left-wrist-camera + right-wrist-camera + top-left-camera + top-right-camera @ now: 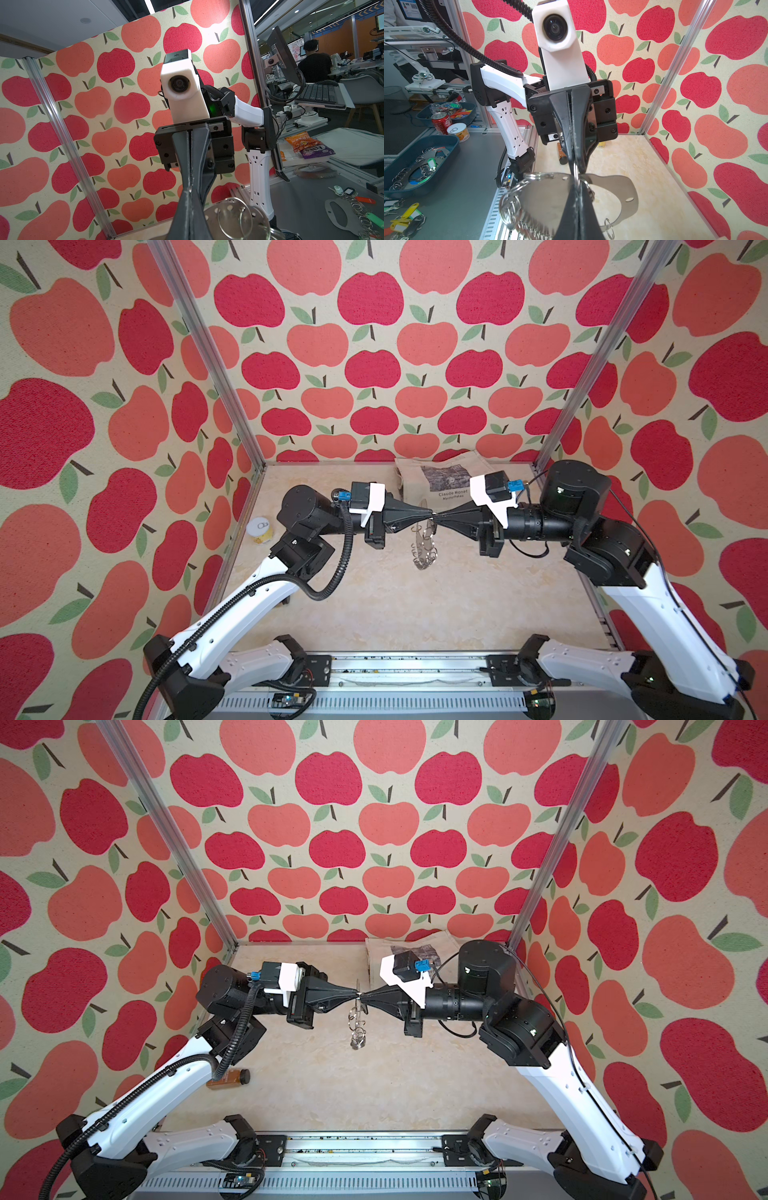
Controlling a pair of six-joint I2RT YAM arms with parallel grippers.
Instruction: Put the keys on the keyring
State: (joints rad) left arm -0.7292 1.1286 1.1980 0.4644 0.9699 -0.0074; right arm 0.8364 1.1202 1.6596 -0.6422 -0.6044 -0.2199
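Both grippers meet tip to tip in mid-air over the table. The keyring (424, 545) (357, 1025) hangs below that meeting point as a grey plate edged with silver rings. In the left wrist view the left gripper (190, 190) is shut, with a small silver ring pinched at its tips and the plate (226, 220) beside it. In the right wrist view the right gripper (577, 181) is shut on a ring at the edge of the plate (546, 199). In both top views the left gripper (430, 513) and right gripper (439, 514) touch. The keys are outside the cell.
A yellow can (259, 531) stands by the left wall. A brown bottle (228, 1079) lies near the left arm. A printed tote bag (444, 481) lies at the back. Outside the cell are trays with other ring plates (425, 164) and tagged keys.
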